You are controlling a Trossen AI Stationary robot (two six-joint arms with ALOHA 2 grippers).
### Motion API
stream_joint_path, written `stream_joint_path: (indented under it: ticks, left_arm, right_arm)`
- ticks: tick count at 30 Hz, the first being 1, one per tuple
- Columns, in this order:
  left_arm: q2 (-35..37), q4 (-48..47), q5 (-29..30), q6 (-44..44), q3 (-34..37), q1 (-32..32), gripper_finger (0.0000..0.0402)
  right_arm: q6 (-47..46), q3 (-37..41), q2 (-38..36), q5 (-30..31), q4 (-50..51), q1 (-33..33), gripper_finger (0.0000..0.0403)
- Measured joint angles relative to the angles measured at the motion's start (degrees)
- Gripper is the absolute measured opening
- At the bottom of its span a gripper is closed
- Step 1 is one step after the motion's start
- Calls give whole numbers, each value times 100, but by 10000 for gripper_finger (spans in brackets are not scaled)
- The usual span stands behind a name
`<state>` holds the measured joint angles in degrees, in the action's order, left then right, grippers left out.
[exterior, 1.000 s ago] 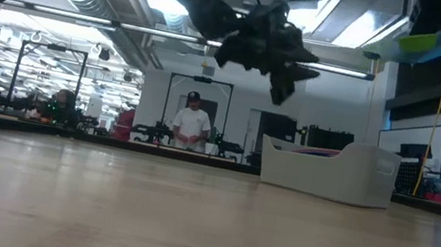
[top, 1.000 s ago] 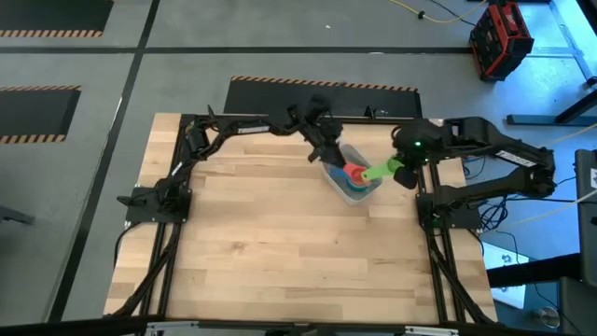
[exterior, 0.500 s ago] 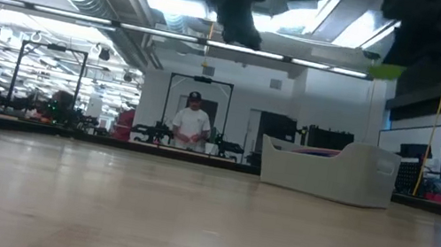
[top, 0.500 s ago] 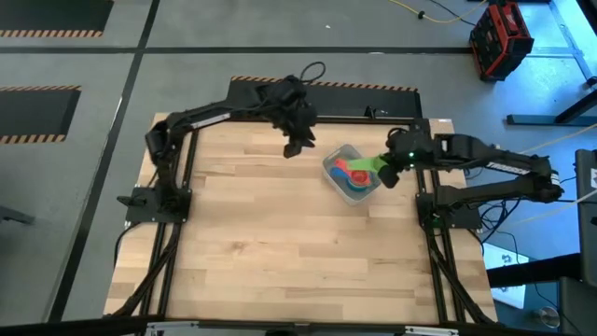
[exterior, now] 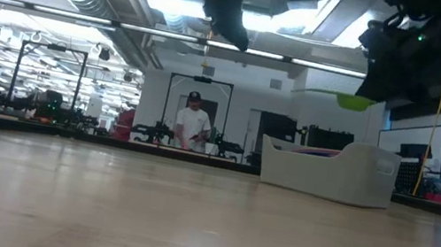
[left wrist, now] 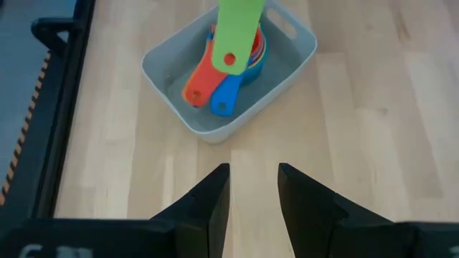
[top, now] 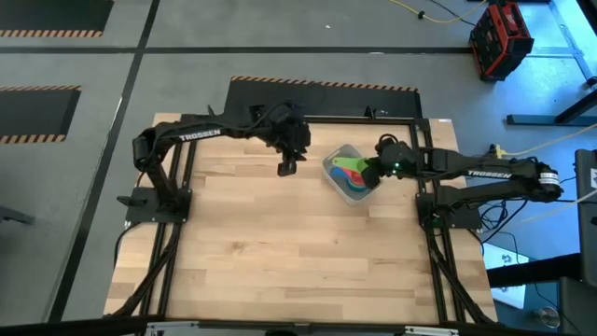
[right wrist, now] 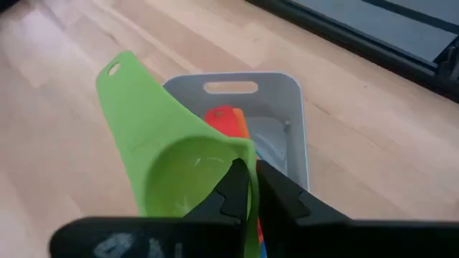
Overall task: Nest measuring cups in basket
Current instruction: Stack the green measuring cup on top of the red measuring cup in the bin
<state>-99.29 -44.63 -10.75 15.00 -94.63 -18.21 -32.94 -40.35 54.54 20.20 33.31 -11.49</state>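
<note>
Moved: left pincer (top: 287, 168) pulled back from basket (top: 332, 156), now released over desk (top: 261, 252). Right pincer (top: 377, 175) nearer, clenched on green cup's (right wrist: 179, 175) rim, hanging above basket; its handle points across nested stack (left wrist: 233, 68).

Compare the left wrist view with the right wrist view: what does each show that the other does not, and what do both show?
Only the left wrist view shows the blue cup handle in the basket and the open, empty left claw. Only the right wrist view shows the green cup bowl with the right claw shut on its rim. Both show the green cup held above the basket and the red cup handle inside it.
</note>
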Motion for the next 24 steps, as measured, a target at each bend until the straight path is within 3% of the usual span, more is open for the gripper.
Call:
stream_joint_path:
  ticks: [8,16,24]
  left_arm:
    - [2,591,114,-108,593,213,111]
    - [2,782,113,-113,772,327,112]
    - [2,787,105,-112,774,403,112]
  right_arm:
    - [-516,569,45,68,-576,0,25]
    - [-786,1258,52,199,-1437,0,25]
    - [-839,1453,52,292,-1596,0,26]
